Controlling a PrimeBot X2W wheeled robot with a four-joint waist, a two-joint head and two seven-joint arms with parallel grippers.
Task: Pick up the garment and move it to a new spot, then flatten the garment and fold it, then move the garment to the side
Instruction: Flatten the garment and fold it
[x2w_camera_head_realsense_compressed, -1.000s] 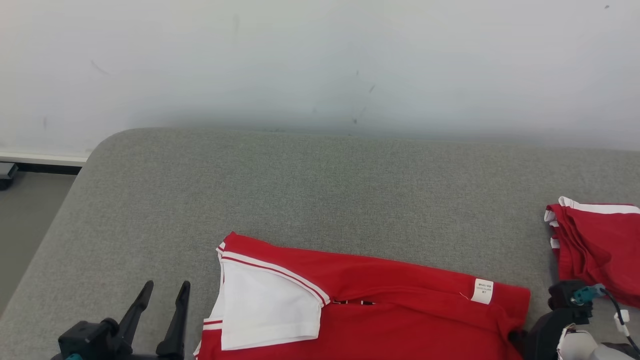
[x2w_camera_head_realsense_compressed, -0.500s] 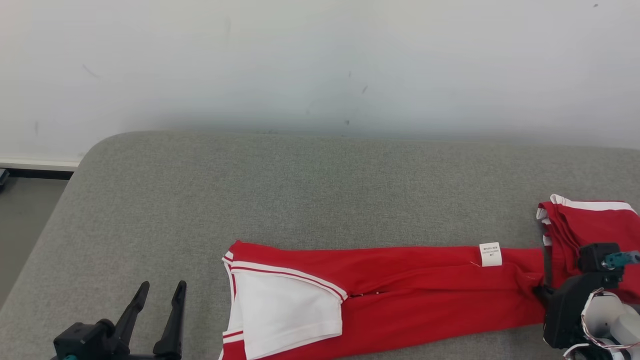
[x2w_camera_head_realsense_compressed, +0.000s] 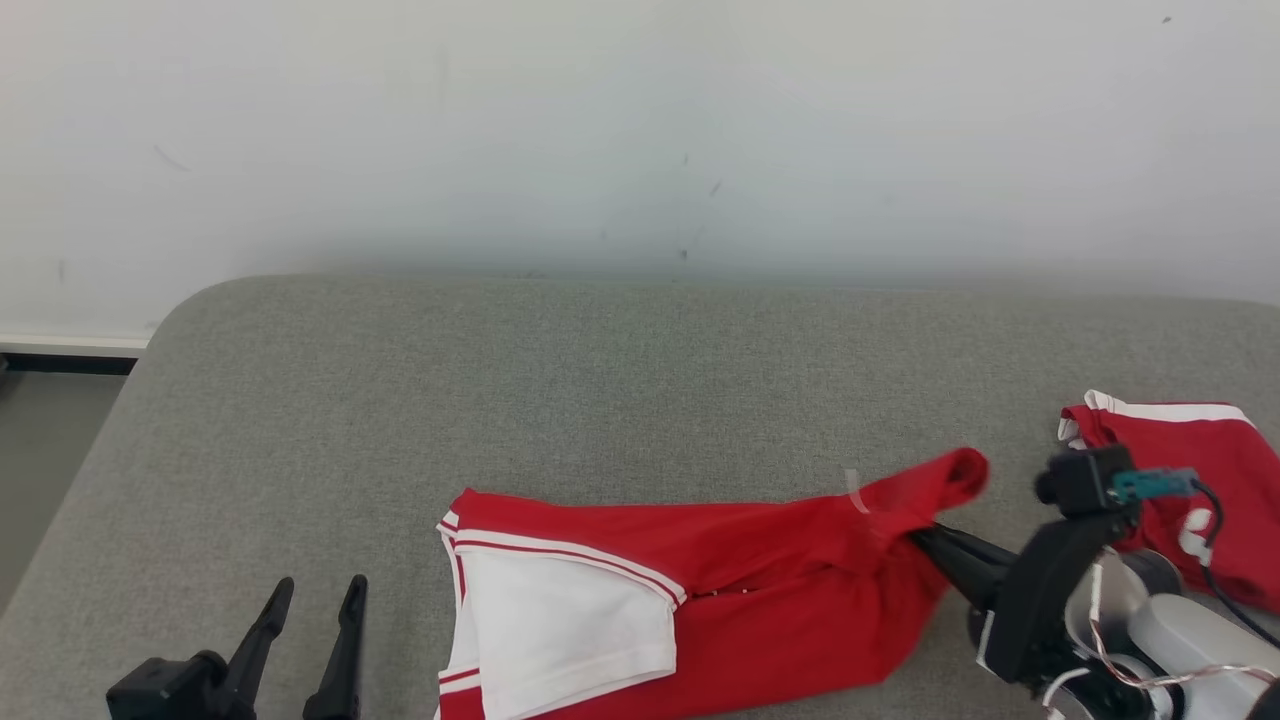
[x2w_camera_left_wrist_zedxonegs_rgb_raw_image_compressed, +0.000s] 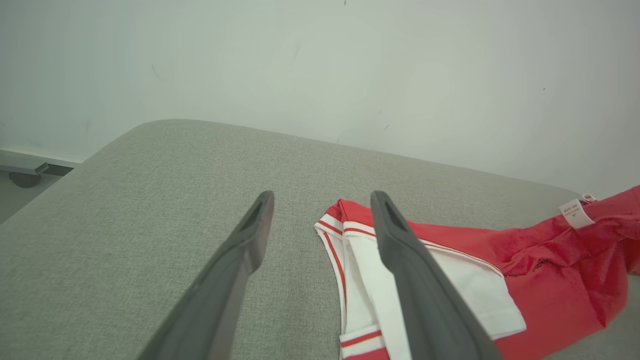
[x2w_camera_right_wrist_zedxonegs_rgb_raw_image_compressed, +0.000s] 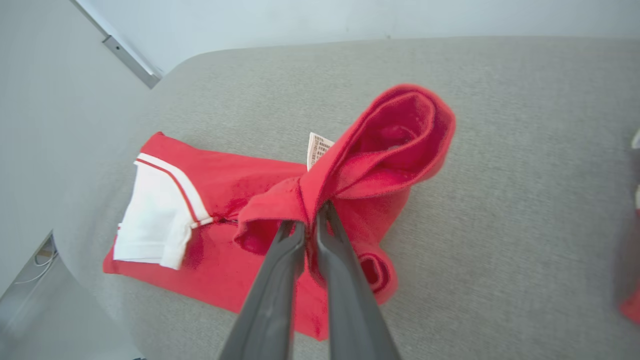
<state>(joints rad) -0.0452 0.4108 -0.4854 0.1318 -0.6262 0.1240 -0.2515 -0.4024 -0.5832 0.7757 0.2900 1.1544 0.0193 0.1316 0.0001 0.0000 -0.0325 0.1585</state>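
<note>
- I count two red garments: long garment (x2w_camera_head_realsense_compressed: 780, 590), folded garment (x2w_camera_head_realsense_compressed: 1215, 470)
- Two grippers: left gripper (x2w_camera_head_realsense_compressed: 320, 585), right gripper (x2w_camera_right_wrist_zedxonegs_rgb_raw_image_compressed: 311, 220)
- One grey cushion (x2w_camera_head_realsense_compressed: 600, 380)
- One white label (x2w_camera_left_wrist_zedxonegs_rgb_raw_image_compressed: 575, 214)

A red-and-white knit garment (x2w_camera_head_realsense_compressed: 760, 600) on the grey fabric-covered table (x2w_camera_head_realsense_compressed: 500, 380), near its front edge.
To its left, apart, the left gripper (x2w_camera_head_realsense_compressed: 320, 590); at its raised right end, the right gripper (x2w_camera_head_realsense_compressed: 925, 540) — farther right, a second red folded garment (x2w_camera_head_realsense_compressed: 1200, 460).

The right gripper (x2w_camera_head_realsense_compressed: 925, 537) pinched the red garment (x2w_camera_head_realsense_compressed: 760, 590) by its right end, raised off the grey surface (x2w_camera_head_realsense_compressed: 600, 380). The left gripper (x2w_camera_head_realsense_compressed: 318, 592) hovered spread at lower left; a second red garment (x2w_camera_head_realsense_compressed: 1215, 450) lay far right.
</note>
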